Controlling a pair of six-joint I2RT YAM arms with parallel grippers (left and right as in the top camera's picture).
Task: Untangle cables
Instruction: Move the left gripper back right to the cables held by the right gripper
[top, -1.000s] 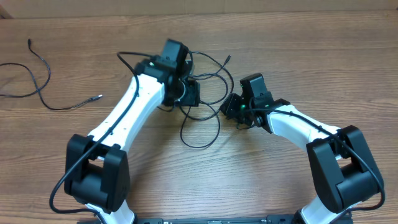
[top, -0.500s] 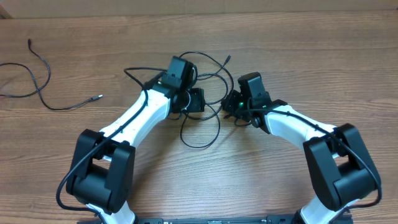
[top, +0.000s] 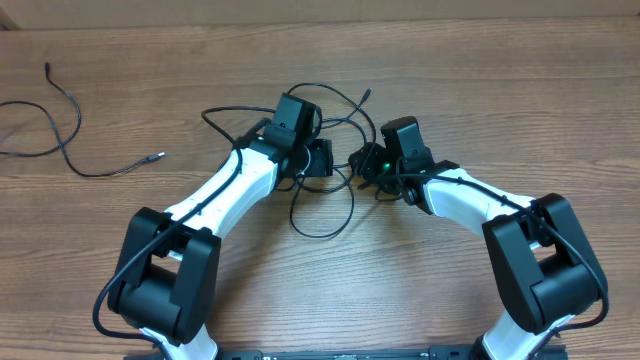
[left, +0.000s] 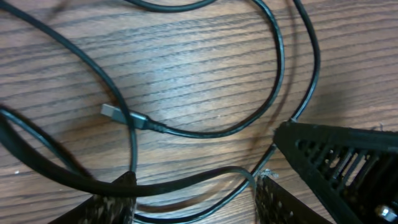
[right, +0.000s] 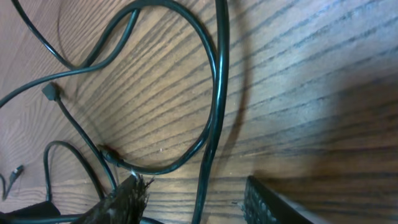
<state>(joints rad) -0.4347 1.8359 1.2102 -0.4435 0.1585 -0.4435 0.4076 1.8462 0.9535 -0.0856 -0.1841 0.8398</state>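
Both arms are nosed into the tangle of cables (top: 335, 122), which lies mid-bench, a little toward the far edge of the bench (top: 480, 80). One loose cable (top: 90, 174) lies well apart by the far left corner, already clear of the knot.

The left gripper (top: 322, 160) and right gripper (top: 360, 166) sit just beside each other over the heap. In the left wrist view its fingers (left: 112, 204) are spread, low over the wood, with a black cord (left: 199, 178) running across the gap and a silvery plug (left: 111, 112) lying ahead. The right gripper's fingers (right: 127, 198) are spread too, straddling a strand (right: 205, 180) that curls into a loop in front. Neither has bitten down on anything.

This looks like the choosing stage, each gripper lining up on its own cord. Next, I'd say, each must close on a single strand, not two. Then they should draw apart gently so the plug end slips through the loop and doesn't cinch it.
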